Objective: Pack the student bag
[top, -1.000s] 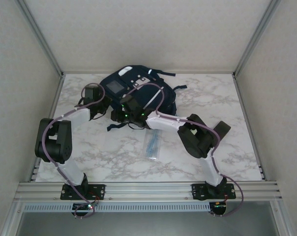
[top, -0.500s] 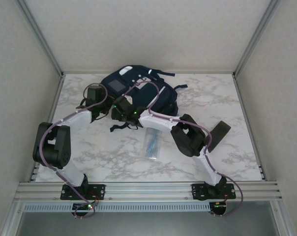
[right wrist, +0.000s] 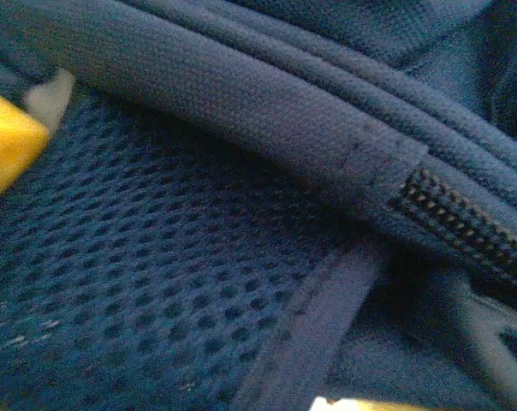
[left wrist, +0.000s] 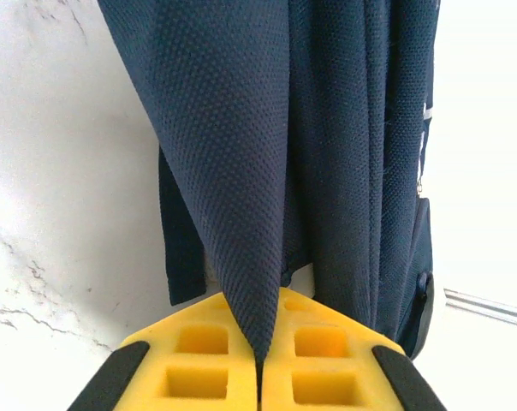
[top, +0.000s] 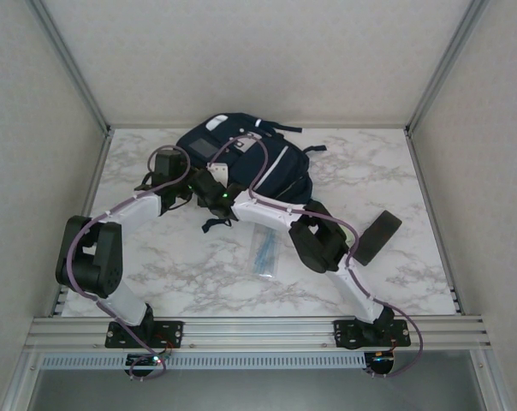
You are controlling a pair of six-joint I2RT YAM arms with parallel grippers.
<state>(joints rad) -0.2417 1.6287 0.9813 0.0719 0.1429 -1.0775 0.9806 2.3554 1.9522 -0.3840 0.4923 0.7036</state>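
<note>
The left hand is clamped on a fold of the student bag, its yellow fingers pressed together with the navy cloth drawn into a ridge between them. Seen from above, this hand sits at the bag's 8 o'clock edge. The right hand is just beside it, at the bag's 7 o'clock, pushed close against the fabric. Its own camera sees blue mesh, a padded seam and a zip, with one yellow finger at 9 o'clock; this hand is apart. The bag lies at the 12 o'clock end of the marble worktop. A clear packet lies near the bag at its 6 o'clock, and a flat black item at 4 o'clock.
</note>
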